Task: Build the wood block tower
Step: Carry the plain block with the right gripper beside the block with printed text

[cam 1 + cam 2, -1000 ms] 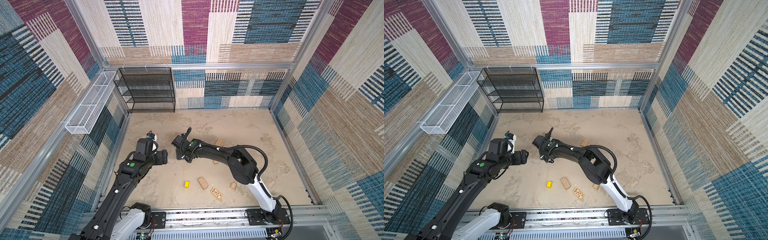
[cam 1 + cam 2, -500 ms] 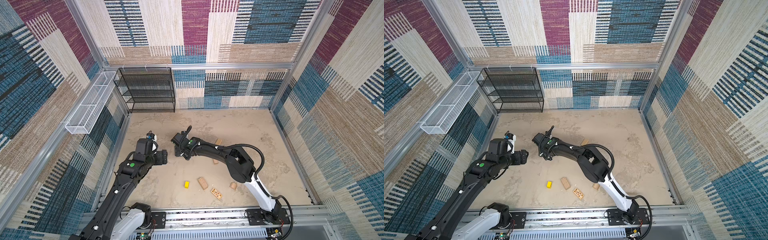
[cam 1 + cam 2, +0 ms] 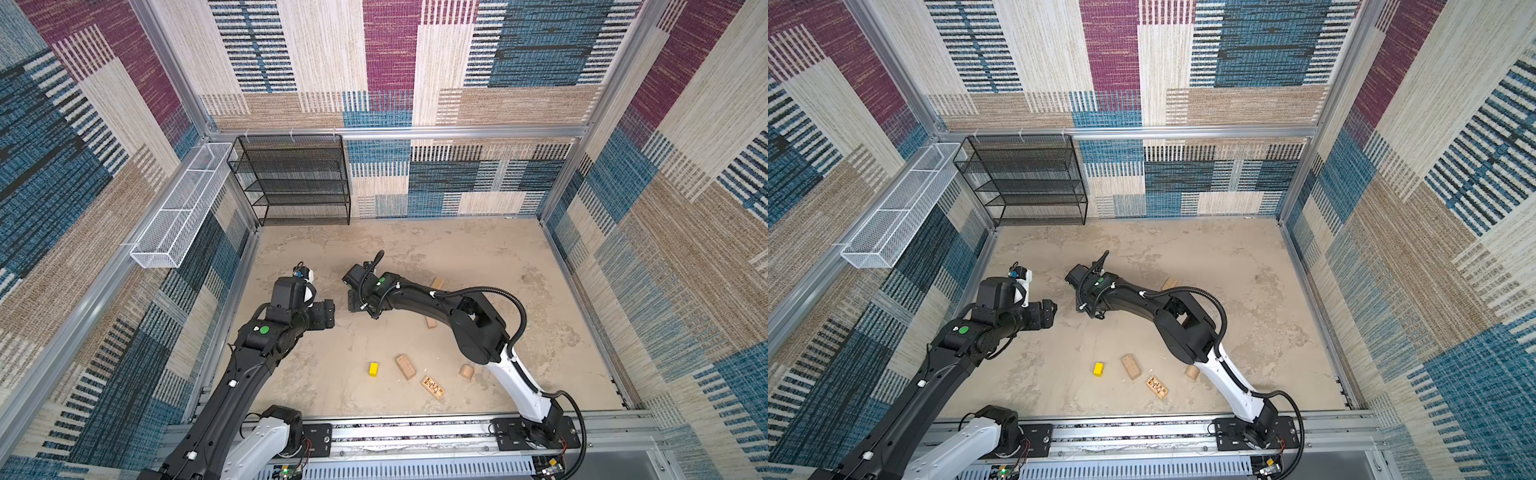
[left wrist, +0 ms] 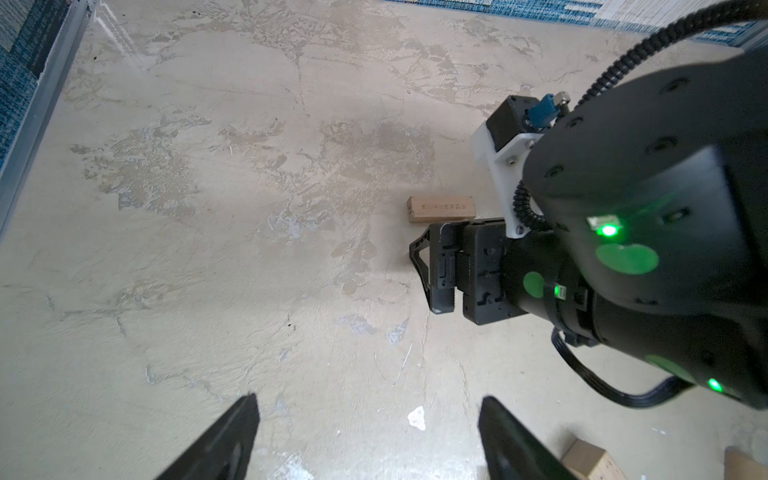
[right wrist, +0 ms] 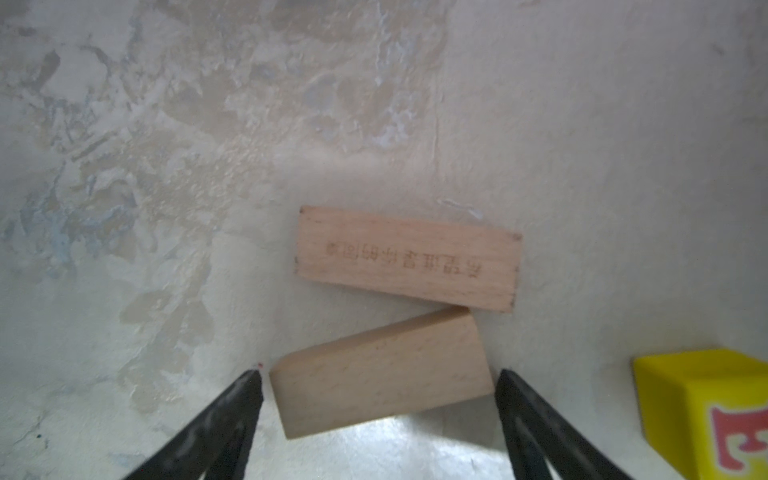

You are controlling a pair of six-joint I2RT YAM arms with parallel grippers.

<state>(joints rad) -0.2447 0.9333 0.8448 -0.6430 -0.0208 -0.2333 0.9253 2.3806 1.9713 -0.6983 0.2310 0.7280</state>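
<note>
Wood block (image 5: 380,374) — right jaws widened since, flanking it, just clear.

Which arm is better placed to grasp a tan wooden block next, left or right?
The right. In its wrist view the right gripper is open, and the plain tan oblong wooden block lies between its jaws. The left gripper is open too, but only bare beige floor lies between its jaws.

Left gripper (image 3: 328,314), right gripper (image 3: 353,300) are facing each other.
Yellow block (image 3: 373,369), tan block (image 3: 405,366), patterned block (image 3: 432,387) and rounded piece (image 3: 466,372) are lying along the table's (image 3: 457,249) front edge.
</note>
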